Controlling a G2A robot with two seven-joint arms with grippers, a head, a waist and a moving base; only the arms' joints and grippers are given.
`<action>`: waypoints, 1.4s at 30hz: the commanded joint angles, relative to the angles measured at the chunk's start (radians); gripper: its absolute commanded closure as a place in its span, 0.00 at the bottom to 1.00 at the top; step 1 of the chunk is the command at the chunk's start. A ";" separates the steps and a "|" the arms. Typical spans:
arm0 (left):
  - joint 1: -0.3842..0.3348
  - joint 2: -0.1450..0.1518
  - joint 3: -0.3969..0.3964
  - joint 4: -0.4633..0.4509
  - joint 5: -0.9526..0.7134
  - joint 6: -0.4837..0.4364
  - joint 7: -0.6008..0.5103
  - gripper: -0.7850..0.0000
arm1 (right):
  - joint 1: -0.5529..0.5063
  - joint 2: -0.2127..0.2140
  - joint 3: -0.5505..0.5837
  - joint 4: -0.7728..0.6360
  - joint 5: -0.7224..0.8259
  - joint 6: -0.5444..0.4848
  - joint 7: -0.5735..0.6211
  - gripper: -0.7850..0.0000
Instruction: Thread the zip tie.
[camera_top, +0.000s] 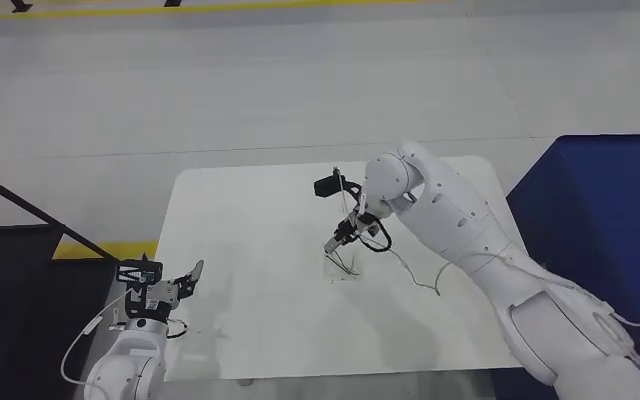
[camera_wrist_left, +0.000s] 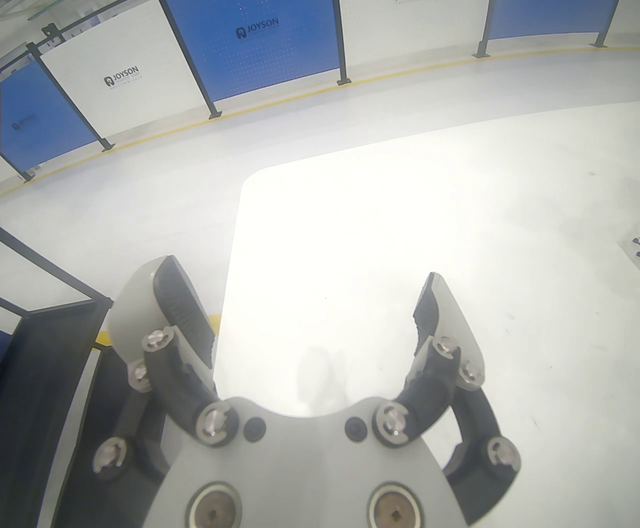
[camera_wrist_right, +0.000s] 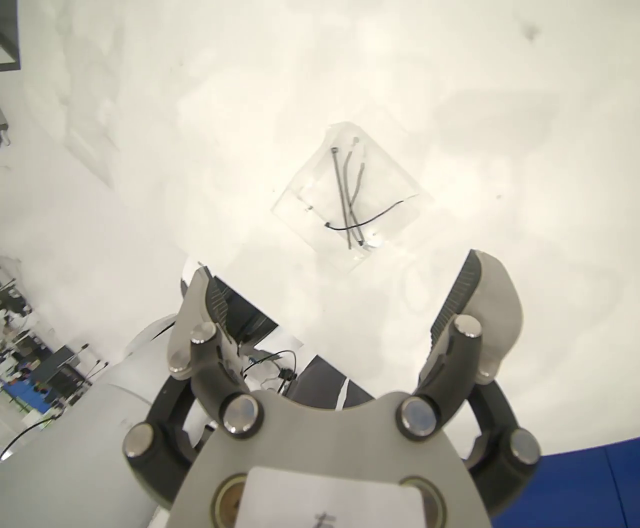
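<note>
While the right tool (camera_wrist_right: 342, 265) hangs spread wide, the zip ties (camera_wrist_right: 348, 196) lie untouched below it.

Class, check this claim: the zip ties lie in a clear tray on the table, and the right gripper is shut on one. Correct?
No. The zip ties lie in the clear tray on the table, but the right gripper is open, holding none; the right wrist view shows it.

Dark zip ties (camera_wrist_right: 342, 197) lie crossed in clr pouch (camera_wrist_right: 300, 207).
</note>
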 joint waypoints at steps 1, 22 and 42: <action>0.000 0.000 0.000 0.000 0.000 0.000 0.000 0.00 | 0.028 0.000 -0.041 0.009 0.052 -0.009 0.000 0.00; 0.000 0.000 0.000 0.000 0.000 0.000 0.000 0.00 | 0.070 -0.022 -0.212 0.102 0.166 -0.115 0.000 0.65; 0.000 0.000 0.000 0.000 0.000 0.000 0.000 0.00 | 0.084 -0.180 -0.306 0.458 0.164 -0.211 -0.039 0.72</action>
